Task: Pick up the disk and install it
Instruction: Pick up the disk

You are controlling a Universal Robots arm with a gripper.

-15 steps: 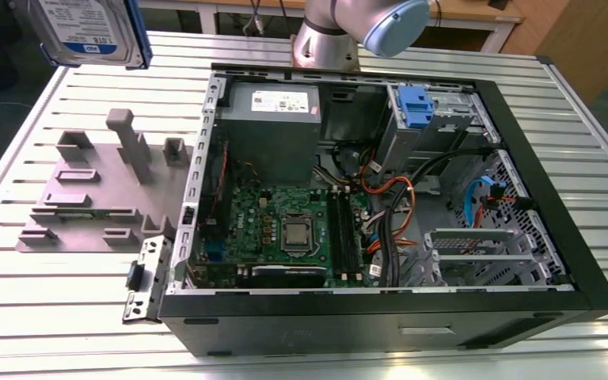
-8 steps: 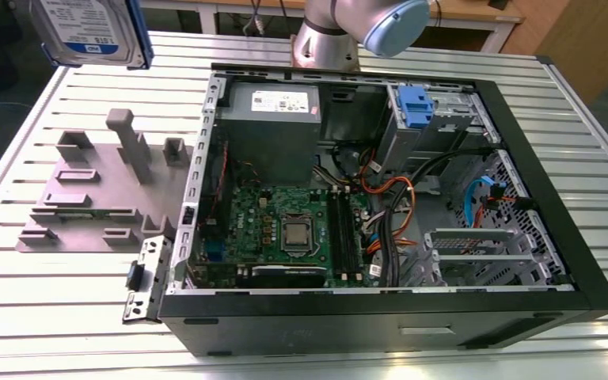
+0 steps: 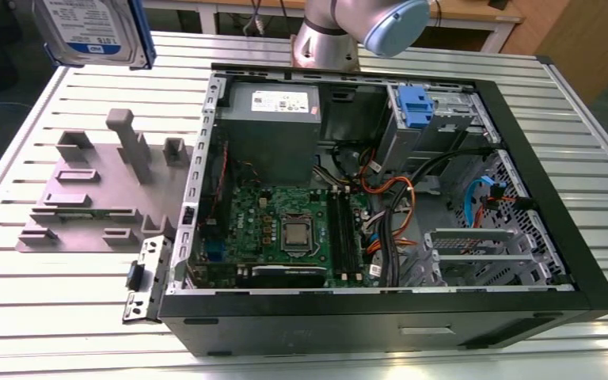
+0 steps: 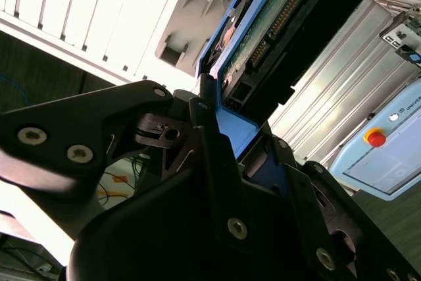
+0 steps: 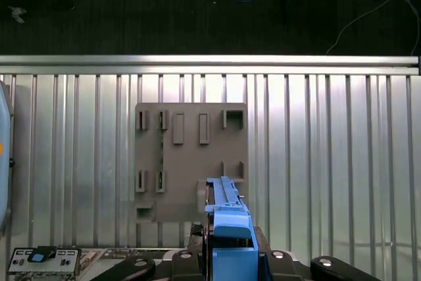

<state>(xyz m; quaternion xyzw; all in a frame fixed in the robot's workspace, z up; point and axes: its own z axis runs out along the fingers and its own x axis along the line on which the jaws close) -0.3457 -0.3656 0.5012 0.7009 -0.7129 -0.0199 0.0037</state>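
Observation:
The disk [image 3: 93, 32], a silver hard drive with a white-and-blue label and blue carrier rails, hangs in the air at the exterior view's upper left, above the grey holder plate [image 3: 93, 194]. In the second wrist view my gripper [image 4: 220, 126] is shut on the disk [image 4: 263, 27], its black fingers [image 4: 204, 162] clamping the blue rail, with the drive's green circuit board facing the camera. In the first wrist view the disk [image 5: 229, 212] shows edge-on, rising from my gripper [image 5: 230, 255] over the holder plate [image 5: 191, 162].
An open computer case [image 3: 389, 309] lies on the slatted metal table [image 3: 61, 317], with a motherboard [image 3: 283, 229], a grey power supply [image 3: 272, 119] and a drive bay with a blue latch [image 3: 415, 107]. The arm's base [image 3: 325, 39] stands behind the case. The table's edge [image 5: 210, 61] runs beyond the plate.

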